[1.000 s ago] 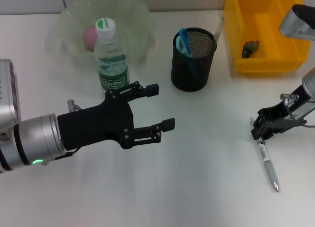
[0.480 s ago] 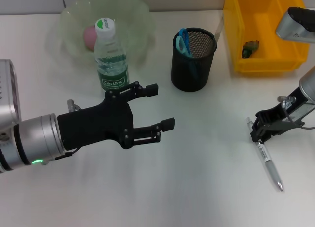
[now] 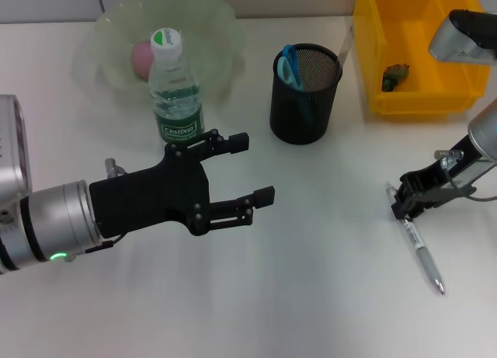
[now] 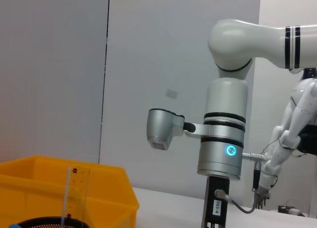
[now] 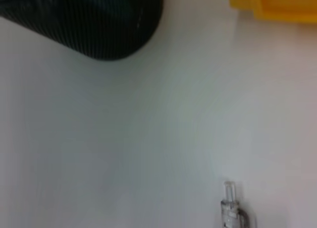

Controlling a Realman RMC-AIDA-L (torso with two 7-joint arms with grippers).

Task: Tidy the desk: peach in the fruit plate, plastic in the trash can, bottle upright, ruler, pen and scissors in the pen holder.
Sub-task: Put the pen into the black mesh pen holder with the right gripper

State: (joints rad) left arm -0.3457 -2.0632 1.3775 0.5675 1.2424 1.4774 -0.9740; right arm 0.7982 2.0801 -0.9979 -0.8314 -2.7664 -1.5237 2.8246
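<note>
A silver-and-white pen (image 3: 420, 248) lies slanted on the white desk at the right. My right gripper (image 3: 407, 201) is shut on its upper end, and the pen's clear cap end (image 5: 231, 208) shows in the right wrist view. The black mesh pen holder (image 3: 304, 95) holds blue scissors (image 3: 289, 64) and a clear ruler (image 3: 344, 43). A water bottle (image 3: 177, 86) stands upright in front of the clear fruit plate (image 3: 213, 20), which holds the pink peach (image 3: 140, 57). A crumpled piece of plastic (image 3: 395, 75) lies in the yellow trash can (image 3: 418, 102). My left gripper (image 3: 254, 168) hovers open and empty just right of the bottle.
In the left wrist view, the right arm (image 4: 225, 139) stands beyond the yellow trash can (image 4: 54, 188), with the ruler (image 4: 75, 194) poking up from the pen holder's rim (image 4: 47, 221). Bare desk lies between the two grippers.
My right gripper has shifted slightly left, and the pen has moved with it. The left arm has stayed still.
</note>
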